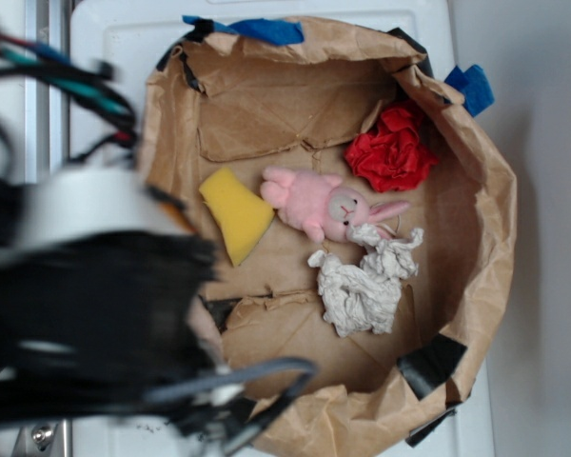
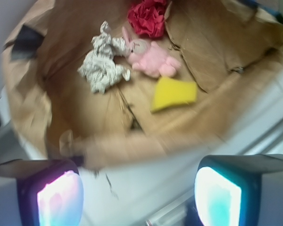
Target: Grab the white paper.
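The gripper (image 2: 139, 193) hangs spread and empty outside the paper tray's (image 2: 132, 146) rim; the white paper (image 2: 101, 66) lies inside, touching the bunny (image 2: 153, 59) (near the red wad (image 2: 148, 18)).

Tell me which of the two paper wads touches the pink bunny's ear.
The white paper: its upper lobe meets the pink bunny at the ear. The red wad lies apart, nearer the wall.

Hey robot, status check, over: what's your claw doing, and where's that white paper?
Gripper open, empty, outside the bag. White paper on the bag floor, touching pink bunny.
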Available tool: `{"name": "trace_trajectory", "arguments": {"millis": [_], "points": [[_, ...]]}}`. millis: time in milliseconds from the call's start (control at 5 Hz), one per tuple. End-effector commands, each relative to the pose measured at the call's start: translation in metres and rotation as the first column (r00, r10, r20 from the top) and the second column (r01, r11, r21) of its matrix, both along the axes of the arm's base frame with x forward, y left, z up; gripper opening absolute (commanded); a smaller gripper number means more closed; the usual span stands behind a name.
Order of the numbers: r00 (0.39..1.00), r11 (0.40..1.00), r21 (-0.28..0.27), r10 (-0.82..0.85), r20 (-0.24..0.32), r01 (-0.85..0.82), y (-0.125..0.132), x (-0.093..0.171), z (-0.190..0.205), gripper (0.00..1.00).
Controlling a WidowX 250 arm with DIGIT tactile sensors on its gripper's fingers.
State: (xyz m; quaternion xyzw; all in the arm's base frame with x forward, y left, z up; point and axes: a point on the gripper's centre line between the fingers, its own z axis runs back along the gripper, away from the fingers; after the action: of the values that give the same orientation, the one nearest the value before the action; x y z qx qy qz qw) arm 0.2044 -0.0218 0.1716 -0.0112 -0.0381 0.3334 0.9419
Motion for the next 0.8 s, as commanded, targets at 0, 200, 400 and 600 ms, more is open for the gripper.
{"name": "trace_trajectory", "arguments": {"millis": [0, 200, 400, 600], "points": [[0.977, 0.982, 0.002, 0.19, 0.101, -0.191, 0.015, 0.068, -0.016, 1.0], [0.968, 0.982, -0.035, 0.19, 0.164, -0.187, 0.026, 0.067, -0.031, 1.0], [0.97, 0.991, -0.049, 0.134, 0.201, -0.127, 0.035, 0.053, -0.036, 1.0], [0.966, 0.986, -0.059, 0.168, 0.195, -0.159, 0.046, 0.053, -0.04, 1.0]]}}
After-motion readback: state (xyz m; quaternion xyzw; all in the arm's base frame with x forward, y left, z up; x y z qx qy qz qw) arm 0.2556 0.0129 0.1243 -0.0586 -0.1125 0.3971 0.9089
